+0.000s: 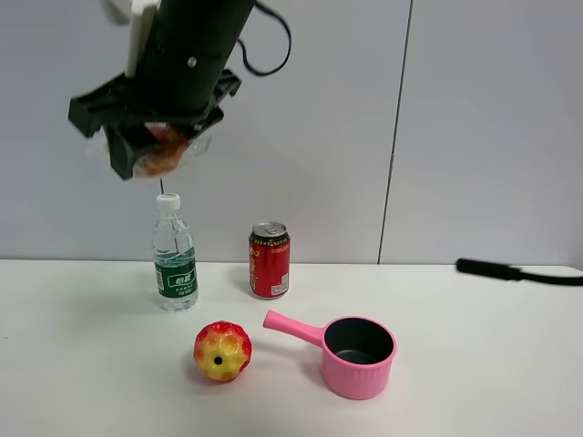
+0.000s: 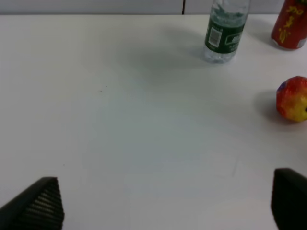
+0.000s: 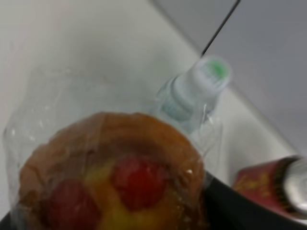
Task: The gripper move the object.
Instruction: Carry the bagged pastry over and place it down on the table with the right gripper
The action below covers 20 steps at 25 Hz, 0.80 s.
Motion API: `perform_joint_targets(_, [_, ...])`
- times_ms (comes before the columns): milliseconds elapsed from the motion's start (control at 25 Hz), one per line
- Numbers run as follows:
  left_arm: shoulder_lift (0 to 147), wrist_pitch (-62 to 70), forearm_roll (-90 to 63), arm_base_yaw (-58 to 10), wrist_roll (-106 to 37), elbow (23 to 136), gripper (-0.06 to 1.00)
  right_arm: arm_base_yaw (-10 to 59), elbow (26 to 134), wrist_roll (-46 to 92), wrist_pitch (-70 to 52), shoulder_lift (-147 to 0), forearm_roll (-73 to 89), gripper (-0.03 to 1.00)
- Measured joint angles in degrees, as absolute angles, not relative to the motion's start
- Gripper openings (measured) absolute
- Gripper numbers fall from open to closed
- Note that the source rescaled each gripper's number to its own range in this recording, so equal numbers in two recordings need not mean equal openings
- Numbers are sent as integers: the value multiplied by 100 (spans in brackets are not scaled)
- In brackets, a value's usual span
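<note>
The object, a golden-brown bun (image 1: 162, 150) with red spots in crinkly clear wrap, hangs high above the table, over the water bottle (image 1: 174, 259). My right gripper (image 1: 150, 153), a black claw on a thick black arm reaching across to the left, is shut on it. The right wrist view shows the bun (image 3: 115, 182) close up, with a dark finger (image 3: 235, 208) beside it and the bottle cap (image 3: 207, 72) below. My left gripper (image 2: 165, 206) is open and empty over bare table; it does not show in the exterior view.
A red can (image 1: 270, 260) stands right of the bottle. A glossy yellow-red bumpy ball (image 1: 222, 350) and a pink pot (image 1: 358, 355) with a handle lie nearer the front. A black rod (image 1: 496, 269) juts in at the right edge. The white table (image 1: 82, 364) spans the view.
</note>
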<state>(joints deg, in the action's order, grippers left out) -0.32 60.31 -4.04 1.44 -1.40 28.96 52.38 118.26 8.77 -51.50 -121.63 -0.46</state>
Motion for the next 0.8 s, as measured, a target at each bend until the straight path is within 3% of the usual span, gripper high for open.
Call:
perform_joint_targets(400, [-32, 6031, -404, 144, -140, 2896, 100, 5643, 11926, 936, -5205, -13507, 0, 0])
perform_joint_targets(800, [-32, 6031, -404, 144, -140, 2896, 100, 5731, 11971, 981, -4360, -14187, -102, 0])
